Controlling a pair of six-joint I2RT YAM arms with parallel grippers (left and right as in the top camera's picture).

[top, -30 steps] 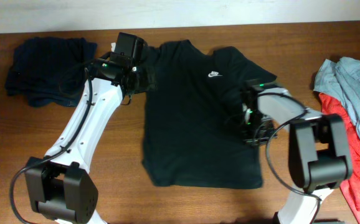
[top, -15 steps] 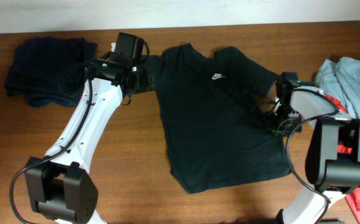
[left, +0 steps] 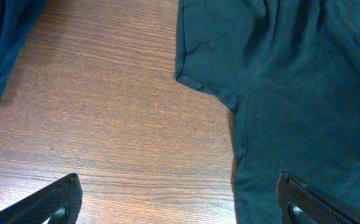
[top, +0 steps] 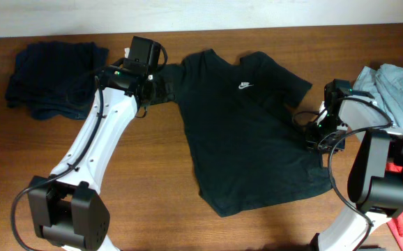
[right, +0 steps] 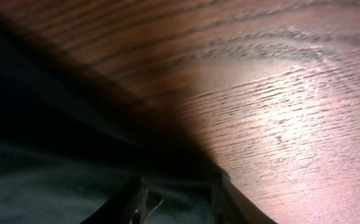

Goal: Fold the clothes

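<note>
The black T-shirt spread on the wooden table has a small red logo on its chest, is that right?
No. The logo on the black T-shirt is white, not red; the overhead view shows it. The shirt does lie spread on the wooden table.

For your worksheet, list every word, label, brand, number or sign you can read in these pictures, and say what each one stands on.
On the chest of the black T-shirt: a small white logo, the word "NIKE" over a swoosh.
Anywhere else in the three views: no words, numbers, labels or signs that can be read.
</note>
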